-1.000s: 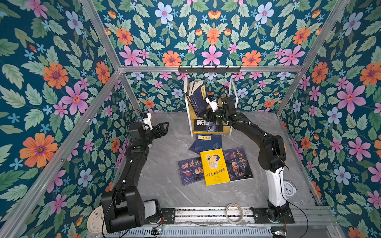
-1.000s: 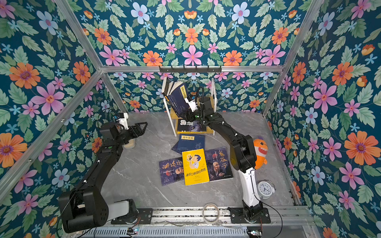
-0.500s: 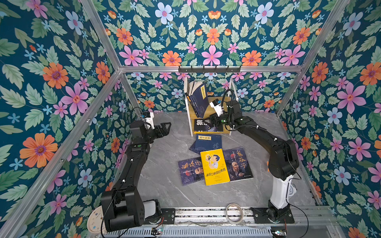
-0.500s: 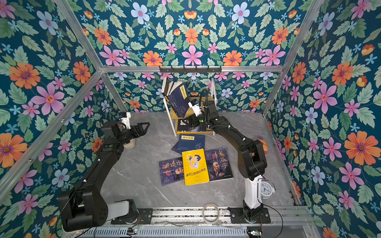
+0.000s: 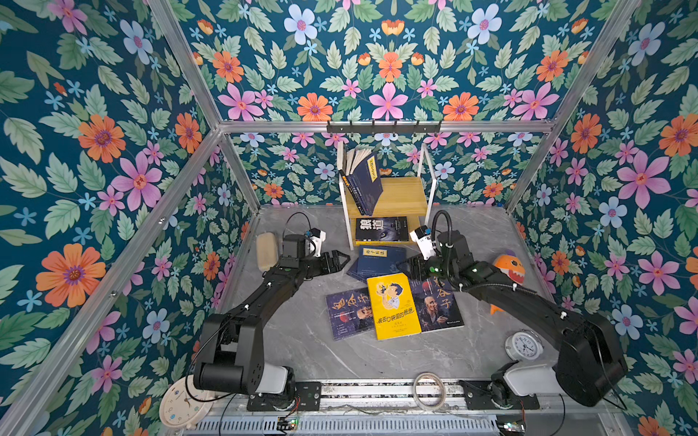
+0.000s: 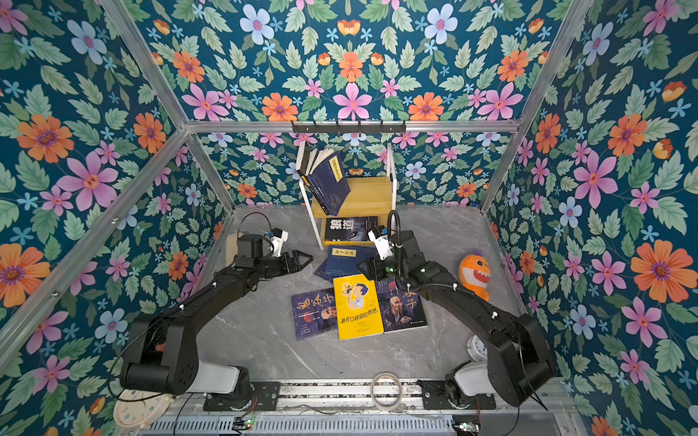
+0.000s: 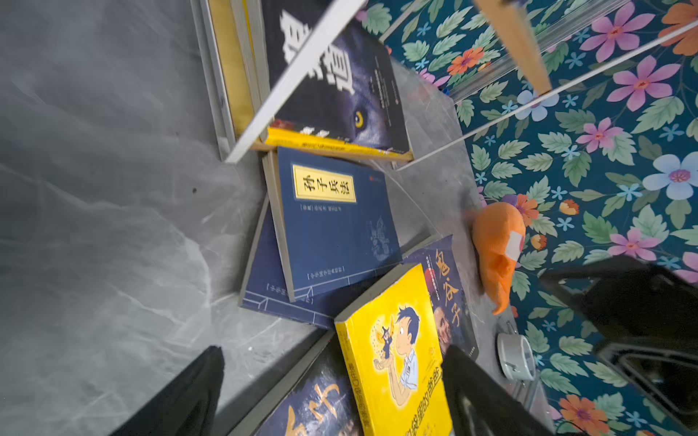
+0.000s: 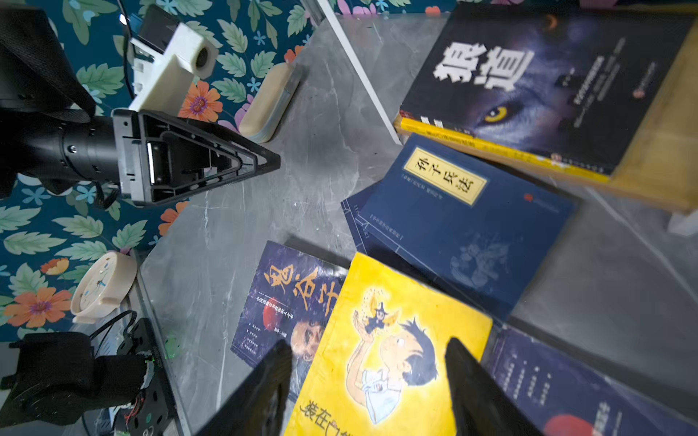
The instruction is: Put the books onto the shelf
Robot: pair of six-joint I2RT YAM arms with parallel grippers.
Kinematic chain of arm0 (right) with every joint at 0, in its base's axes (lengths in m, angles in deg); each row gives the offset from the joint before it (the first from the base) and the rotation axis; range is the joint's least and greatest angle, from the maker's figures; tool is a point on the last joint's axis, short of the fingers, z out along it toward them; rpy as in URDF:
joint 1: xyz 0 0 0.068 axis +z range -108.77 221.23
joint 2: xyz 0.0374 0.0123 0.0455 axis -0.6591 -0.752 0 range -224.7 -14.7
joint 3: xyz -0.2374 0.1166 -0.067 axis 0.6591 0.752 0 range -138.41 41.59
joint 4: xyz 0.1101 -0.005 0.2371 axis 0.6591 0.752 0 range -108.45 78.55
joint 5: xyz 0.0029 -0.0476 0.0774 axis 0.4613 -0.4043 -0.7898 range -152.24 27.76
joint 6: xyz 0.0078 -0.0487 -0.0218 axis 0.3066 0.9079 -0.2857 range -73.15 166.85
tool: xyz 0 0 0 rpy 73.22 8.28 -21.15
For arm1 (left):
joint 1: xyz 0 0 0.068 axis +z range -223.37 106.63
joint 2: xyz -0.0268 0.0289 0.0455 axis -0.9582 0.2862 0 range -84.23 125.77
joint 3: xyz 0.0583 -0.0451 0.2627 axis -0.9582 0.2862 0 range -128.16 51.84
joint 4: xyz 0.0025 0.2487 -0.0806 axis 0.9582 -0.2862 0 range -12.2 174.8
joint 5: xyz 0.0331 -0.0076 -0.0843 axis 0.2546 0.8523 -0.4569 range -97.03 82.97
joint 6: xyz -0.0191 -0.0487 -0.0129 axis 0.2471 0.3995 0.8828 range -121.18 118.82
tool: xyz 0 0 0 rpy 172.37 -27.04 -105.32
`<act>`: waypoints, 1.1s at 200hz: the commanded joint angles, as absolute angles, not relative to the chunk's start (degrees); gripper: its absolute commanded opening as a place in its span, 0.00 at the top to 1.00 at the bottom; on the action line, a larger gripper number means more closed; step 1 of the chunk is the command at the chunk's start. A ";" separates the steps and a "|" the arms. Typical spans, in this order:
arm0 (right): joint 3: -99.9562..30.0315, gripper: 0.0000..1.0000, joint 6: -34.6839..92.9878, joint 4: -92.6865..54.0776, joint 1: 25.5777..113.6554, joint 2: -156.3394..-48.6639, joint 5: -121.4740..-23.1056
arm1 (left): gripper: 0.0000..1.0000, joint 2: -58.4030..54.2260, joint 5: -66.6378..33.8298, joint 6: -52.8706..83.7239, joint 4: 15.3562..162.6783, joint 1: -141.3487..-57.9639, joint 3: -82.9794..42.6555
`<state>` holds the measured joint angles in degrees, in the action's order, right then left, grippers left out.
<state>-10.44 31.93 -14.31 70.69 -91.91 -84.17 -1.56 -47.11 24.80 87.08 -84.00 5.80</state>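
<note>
Now: both arms are low over the grey tabletop [image 5: 302, 347], at the loose books in front of the shelf [image 5: 406, 194].

The right gripper [image 8: 366, 345]: jaws about half apart, nothing held. In its wrist view the two fingers [image 8: 476, 389] stand either side of the upper part of the yellow book [image 8: 385, 351], and the cartoon boy shows between them. The tips are clear of the cover. In both top views this gripper [image 5: 413, 268] sits at the yellow book's far corner, just beside the navy books [image 5: 377, 260].

The left gripper [image 5: 340, 261]: jaws spread wide and empty, above the table, just left of the navy books. Its wrist view shows its fingers [image 7: 181, 392] far apart, with the yellow book and the left portrait book between them.

Books on the table:
- Two navy books are stacked askew, the top one up against the shelf's lower board.
- The yellow book overlaps them at its far edge.
- The yellow book also lies over the left portrait book [image 5: 345, 313] and the right portrait book [image 5: 440, 302].

Books on the shelf:
- Lower board: the wolf-face book [image 5: 381, 228] lies flat.
- Upper board: several leaning books [image 5: 364, 181], navy cover outermost, tilt toward the left frame.

An orange plush toy [image 5: 510, 268] sits behind the right arm, near the wall.
</note>
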 commanded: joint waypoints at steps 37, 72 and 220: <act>3.83 0.83 19.49 -20.94 71.73 -87.03 -79.03 | 0.08 5.13 -50.77 33.33 95.10 -89.54 7.05; 6.44 0.95 19.00 -20.32 73.48 -88.19 -77.57 | 0.09 9.23 -52.45 36.65 98.58 -91.77 7.43; 10.15 0.96 19.12 -26.56 73.84 -99.81 -77.79 | 0.30 19.57 -55.72 36.15 93.99 -98.00 -0.58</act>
<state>9.34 20.02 -23.56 73.79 -98.64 -77.07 19.34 -54.84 37.39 94.71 -97.22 0.84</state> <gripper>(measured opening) 0.052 0.734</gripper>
